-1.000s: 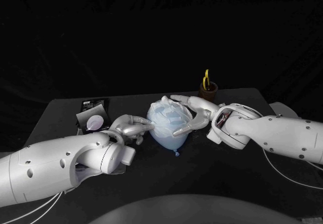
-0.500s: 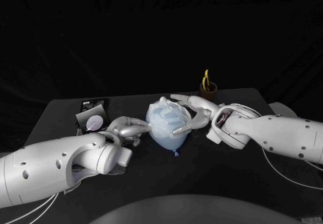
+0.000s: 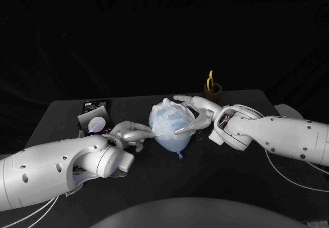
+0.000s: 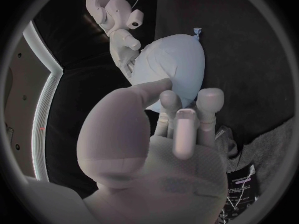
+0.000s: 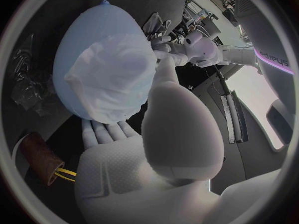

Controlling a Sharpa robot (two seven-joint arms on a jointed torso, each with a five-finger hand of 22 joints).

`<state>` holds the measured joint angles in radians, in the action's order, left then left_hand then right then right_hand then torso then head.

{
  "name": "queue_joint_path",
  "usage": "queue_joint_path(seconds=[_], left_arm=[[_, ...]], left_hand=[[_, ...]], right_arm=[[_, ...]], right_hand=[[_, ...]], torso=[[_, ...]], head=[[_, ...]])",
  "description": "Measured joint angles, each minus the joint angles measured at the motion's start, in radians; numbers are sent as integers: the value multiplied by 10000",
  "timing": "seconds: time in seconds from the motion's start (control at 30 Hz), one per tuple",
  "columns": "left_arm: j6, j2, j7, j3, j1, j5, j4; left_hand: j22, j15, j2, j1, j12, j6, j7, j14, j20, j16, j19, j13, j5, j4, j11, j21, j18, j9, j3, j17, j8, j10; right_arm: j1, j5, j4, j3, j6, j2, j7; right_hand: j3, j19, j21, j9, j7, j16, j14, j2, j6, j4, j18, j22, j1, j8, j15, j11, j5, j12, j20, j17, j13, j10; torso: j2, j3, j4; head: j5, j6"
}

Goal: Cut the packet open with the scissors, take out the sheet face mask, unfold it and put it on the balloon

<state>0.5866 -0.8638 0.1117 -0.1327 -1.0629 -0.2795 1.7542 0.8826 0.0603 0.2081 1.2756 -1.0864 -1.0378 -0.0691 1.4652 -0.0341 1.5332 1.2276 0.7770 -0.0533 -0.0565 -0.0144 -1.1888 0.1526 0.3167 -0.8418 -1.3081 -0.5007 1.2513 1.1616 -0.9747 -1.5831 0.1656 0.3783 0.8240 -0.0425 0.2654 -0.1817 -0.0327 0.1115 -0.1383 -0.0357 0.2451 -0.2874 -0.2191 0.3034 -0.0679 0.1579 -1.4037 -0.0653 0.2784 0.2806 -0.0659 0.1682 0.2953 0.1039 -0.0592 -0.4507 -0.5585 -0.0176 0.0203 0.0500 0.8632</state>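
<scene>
- Far left: packet (image 3: 94,121) flat on the table (image 3: 233,166), well apart from the balloon (image 3: 172,140). By judgement, no more work needed there.
- Next: left hand (image 3: 134,134), fingertips against the balloon's left side. Cannot tell whether pinching the edge of the sheet face mask (image 3: 171,115) or only pressing. Better to smooth that edge down with light strokes and never to poke, because of the thin rubber.
- Middle: sheet face mask draped over the upper half of the balloon, wrinkled, not yet lying flat. Press from the middle outward.
- Right of it: right hand (image 3: 198,117) open, cradling the balloon, fingers behind, thumb in front near the mask. Hold steady, without squeezing.
- Behind the right hand: scissors (image 3: 209,81) upright in a brown cup (image 3: 213,95).
- Count: one packet, one balloon, one sheet face mask, one pair of scissors, one cup, two hands.
</scene>
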Motion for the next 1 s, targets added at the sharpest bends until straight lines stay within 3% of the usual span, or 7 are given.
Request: queue_joint_path(seconds=[0.57,1.0], left_arm=[[-246,-102,560,-1,3,-245,-15],[-154,-140,302,-3,7,8,-103]], left_hand=[[29,-1,-14,-66,2,20,-10,0,-1,-9,-1,34,-22,-1,2,2,-64,0,-57,0,-3,2],[-236,-1,-79,-366,62,115,-58,-1,-36,-9,-36,-178,-22,73,90,87,-66,0,-67,0,-97,89]], right_arm=[[6,-159,58,-5,-9,-44,341],[6,-202,54,-6,-14,-33,371]], right_hand=[[1,0,0,-2,0,2,69,27,0,0,2,-2,-27,-39,0,-1,0,-4,0,-2,7,3],[1,0,0,6,1,4,69,26,0,1,3,-3,-27,-39,0,-2,0,-31,-1,-3,2,6]], torso=[[-1,-1,3],[-5,5,6]], head=[[11,-21],[17,-50]])
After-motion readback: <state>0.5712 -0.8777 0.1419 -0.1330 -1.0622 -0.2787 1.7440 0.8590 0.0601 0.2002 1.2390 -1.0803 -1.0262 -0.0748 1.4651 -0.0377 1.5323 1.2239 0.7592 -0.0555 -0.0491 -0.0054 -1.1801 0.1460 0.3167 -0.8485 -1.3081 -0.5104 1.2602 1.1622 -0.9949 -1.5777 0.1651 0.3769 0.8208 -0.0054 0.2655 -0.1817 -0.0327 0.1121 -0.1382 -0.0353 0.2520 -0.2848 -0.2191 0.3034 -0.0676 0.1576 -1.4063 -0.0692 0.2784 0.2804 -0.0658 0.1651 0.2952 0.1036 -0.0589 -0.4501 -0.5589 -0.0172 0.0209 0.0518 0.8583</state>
